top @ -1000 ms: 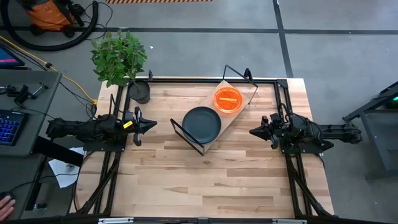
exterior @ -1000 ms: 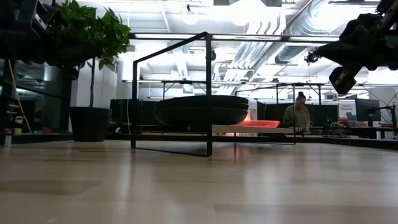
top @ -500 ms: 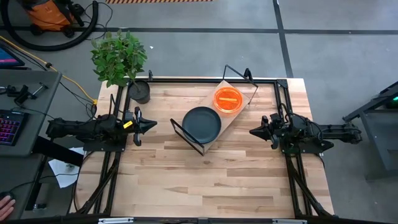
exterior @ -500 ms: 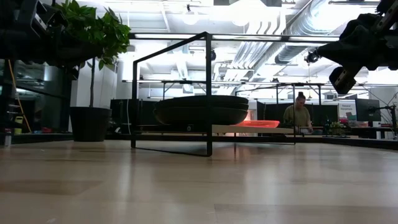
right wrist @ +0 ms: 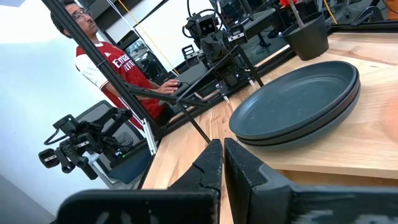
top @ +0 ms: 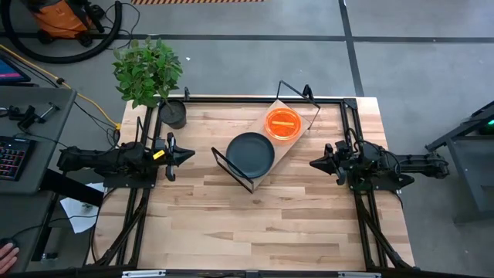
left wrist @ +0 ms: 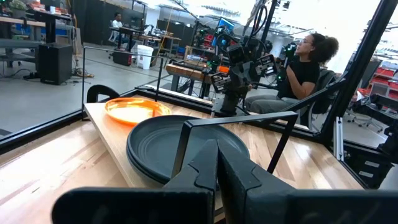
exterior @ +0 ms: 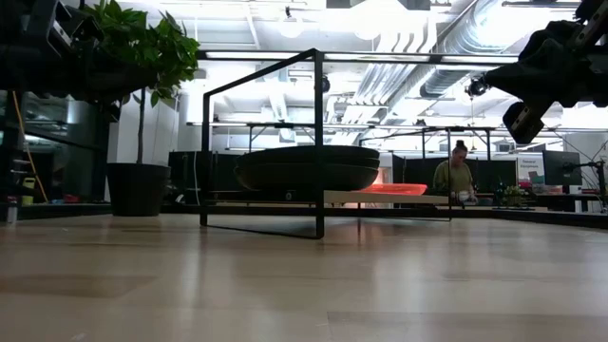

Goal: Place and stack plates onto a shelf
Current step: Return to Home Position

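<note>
The shelf, a light board on a black wire frame, stands slantwise at the table's far middle. A stack of dark grey plates rests on its near-left half, also visible in the left wrist view and right wrist view. The orange plates sit stacked on its far-right half. My left gripper hovers shut at the table's left side, pointing toward the shelf. My right gripper hovers shut at the right side, facing it.
A potted plant stands at the table's far-left corner. Black frame rails run along the table's edges. Bare wood spreads over the near half. People sit at desks beyond the table, one of them in the left wrist view.
</note>
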